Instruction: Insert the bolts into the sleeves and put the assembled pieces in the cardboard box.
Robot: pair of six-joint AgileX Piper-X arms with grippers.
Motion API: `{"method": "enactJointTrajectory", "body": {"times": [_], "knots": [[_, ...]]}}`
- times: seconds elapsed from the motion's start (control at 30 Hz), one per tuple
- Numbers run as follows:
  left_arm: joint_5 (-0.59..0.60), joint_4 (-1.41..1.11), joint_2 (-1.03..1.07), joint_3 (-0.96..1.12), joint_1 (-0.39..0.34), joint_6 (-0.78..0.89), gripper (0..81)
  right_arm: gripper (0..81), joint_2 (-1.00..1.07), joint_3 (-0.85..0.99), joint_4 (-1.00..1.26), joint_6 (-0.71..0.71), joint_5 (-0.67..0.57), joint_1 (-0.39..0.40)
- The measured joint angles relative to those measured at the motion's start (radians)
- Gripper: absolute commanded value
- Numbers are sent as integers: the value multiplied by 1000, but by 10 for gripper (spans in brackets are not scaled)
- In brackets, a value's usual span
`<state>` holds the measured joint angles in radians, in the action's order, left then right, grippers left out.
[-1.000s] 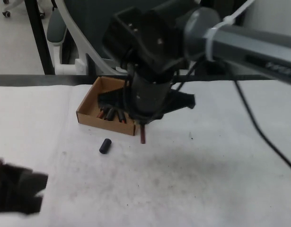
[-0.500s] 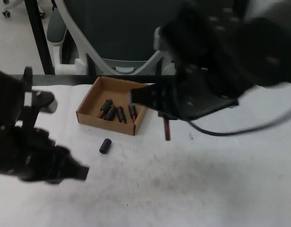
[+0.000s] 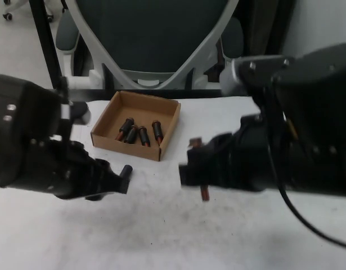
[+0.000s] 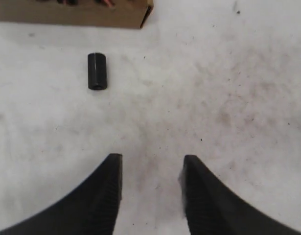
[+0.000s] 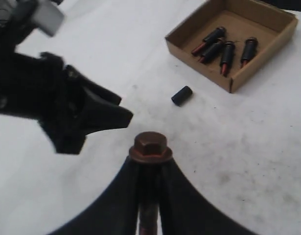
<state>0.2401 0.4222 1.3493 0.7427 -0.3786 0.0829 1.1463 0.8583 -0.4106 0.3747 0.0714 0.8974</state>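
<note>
White cloth covered the bench, with the cardboard box (image 3: 161, 109) at the upper centre-left of the high view holding four assembled pieces (image 3: 140, 134). Just below the box lay the loose sleeve (image 4: 96, 71), unmoved. Since a second earlier, the left gripper (image 4: 151, 188) had swung in from the lower left edge to just beside the sleeve, its fingers spread with nothing between them. The right gripper (image 5: 150, 166), clamped on the bolt (image 5: 150, 146), had drifted from beside the box down to the frame's centre.
</note>
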Motion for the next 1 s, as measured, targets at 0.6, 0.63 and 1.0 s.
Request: {"method": "enactJointTrajectory", "body": {"times": [0.6, 0.63, 1.0], "knots": [[-15, 320, 430, 476, 0, -16, 439, 2, -5, -9, -5, -83, -81, 29], [-16, 320, 430, 478, 0, -16, 439, 2, -4, -9, -8, -86, -81, 29], [-51, 341, 569, 574, 0, -18, 439, 2, -13, -10, -51, -134, -85, 29]]}}
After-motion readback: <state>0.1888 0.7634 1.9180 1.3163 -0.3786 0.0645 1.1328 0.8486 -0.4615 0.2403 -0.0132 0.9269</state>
